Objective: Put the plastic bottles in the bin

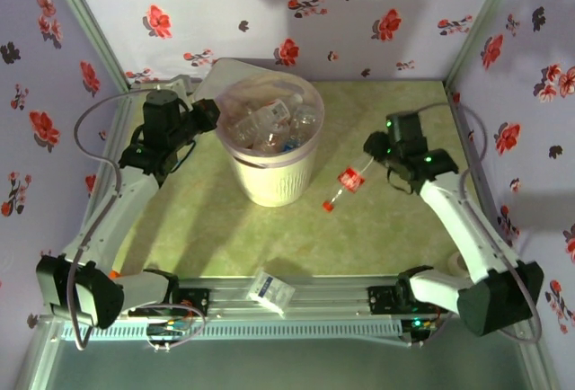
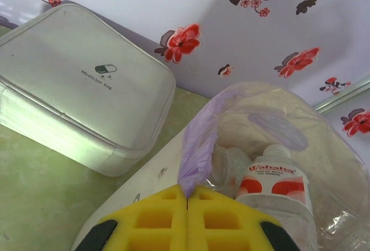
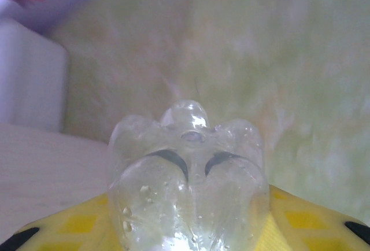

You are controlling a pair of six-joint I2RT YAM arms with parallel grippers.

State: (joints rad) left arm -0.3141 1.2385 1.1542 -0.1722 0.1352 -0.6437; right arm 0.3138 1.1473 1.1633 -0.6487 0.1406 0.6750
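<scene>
Top external view: the bin [image 1: 274,183] stands at the middle of the table, and a heap of plastic bottles [image 1: 269,125] already lies inside it, clear bodies with red and blue labels. One bottle with a red label [image 1: 349,180] is outside, just right of the bin's wall, and the right gripper [image 1: 370,163] holds it. By my reading it is the last one to go in, so the task looks nearly done: what is left is to carry this bottle over the rim and let it go.

The held bottle's long axis runs diagonally, from the gripper at far right down to its red cap [image 1: 328,206] at near left. The cap points away from the gripper, toward the table. Whether the cap touches the table I cannot tell. In the right wrist view its lobed clear base faces the camera, and the yellow fingers [image 3: 306,222] pinch it from both sides near that end.

The left gripper [image 2: 188,216] sits at the bin's left rim, its yellow fingers pressed together. A fold of the purplish liner bag [image 2: 196,147] rises from their seam and appears pinched. Beside it a white-capped bottle [image 2: 272,184] rests inside the bin.
</scene>
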